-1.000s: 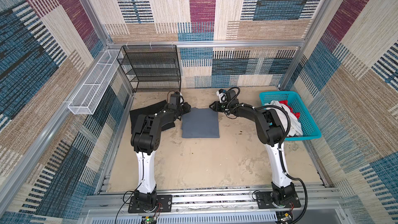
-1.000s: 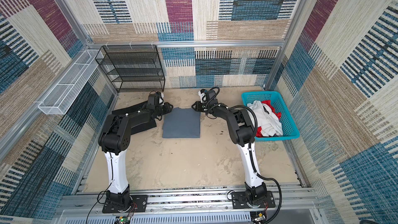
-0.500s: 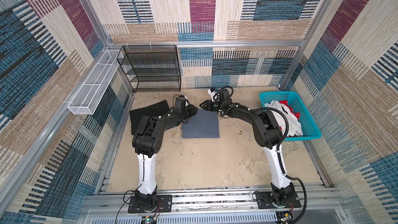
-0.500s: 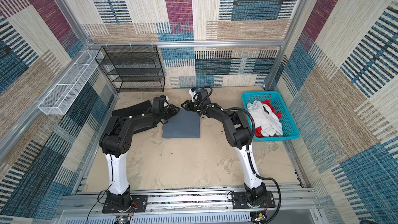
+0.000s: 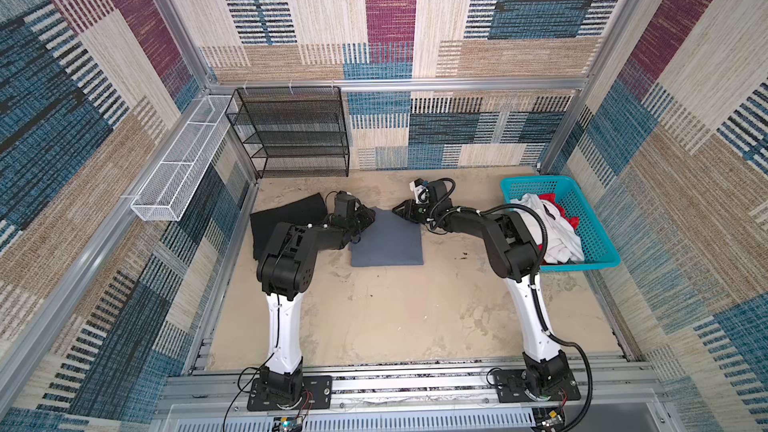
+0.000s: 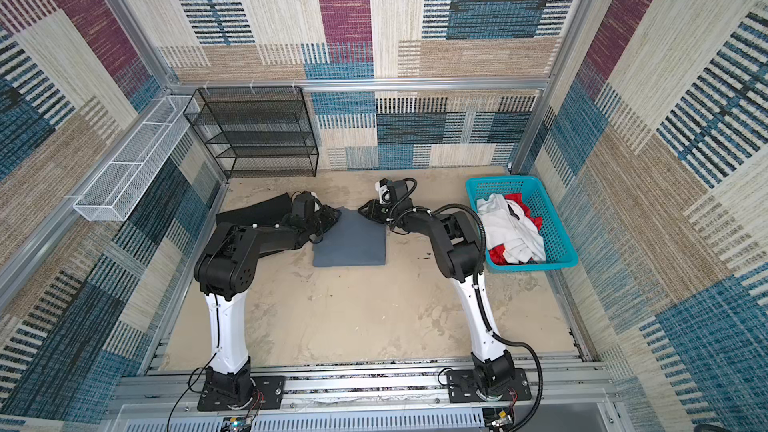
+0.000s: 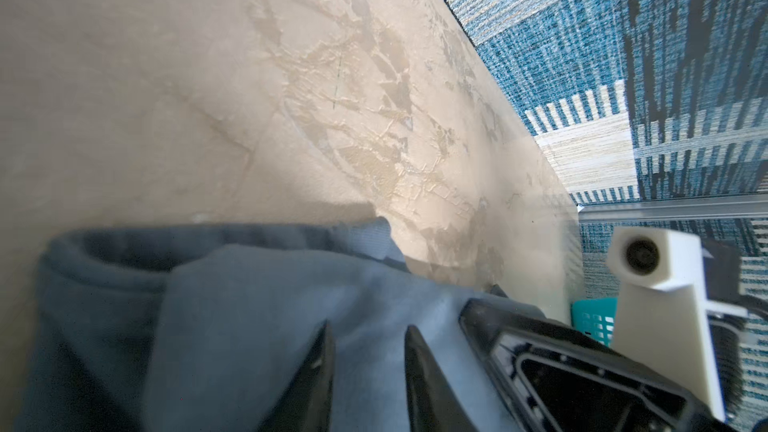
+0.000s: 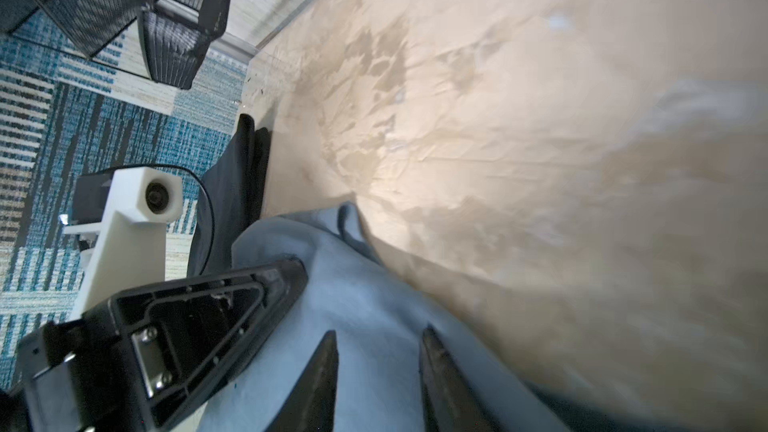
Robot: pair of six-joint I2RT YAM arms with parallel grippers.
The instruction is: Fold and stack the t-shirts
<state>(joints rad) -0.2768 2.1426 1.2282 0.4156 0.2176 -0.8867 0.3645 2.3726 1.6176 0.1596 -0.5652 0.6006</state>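
A slate blue-grey t-shirt point(image 5: 388, 245) point(image 6: 353, 243) lies folded on the sandy floor between my arms. Both grippers sit low at its far edge, pointing at each other. My left gripper point(image 5: 368, 217) point(image 7: 368, 326) is open at the far left corner, with cloth beneath its fingers. At the far right corner my right gripper point(image 5: 398, 211) point(image 8: 380, 330) is open over the cloth too. A black t-shirt point(image 5: 286, 218) point(image 8: 237, 184) lies flat to the left, partly under my left arm. White point(image 5: 552, 234) and red point(image 5: 552, 200) t-shirts lie crumpled in the basket.
The turquoise mesh basket point(image 5: 582, 263) point(image 6: 536, 265) stands against the right wall. A black wire rack point(image 5: 299, 130) stands at the back left. A white wire tray point(image 5: 183, 172) hangs on the left wall. The near half of the floor holds only my arms' bases.
Both grippers have moved toward each other along the shirt's far edge. The blue-grey shirt has stayed as it was.
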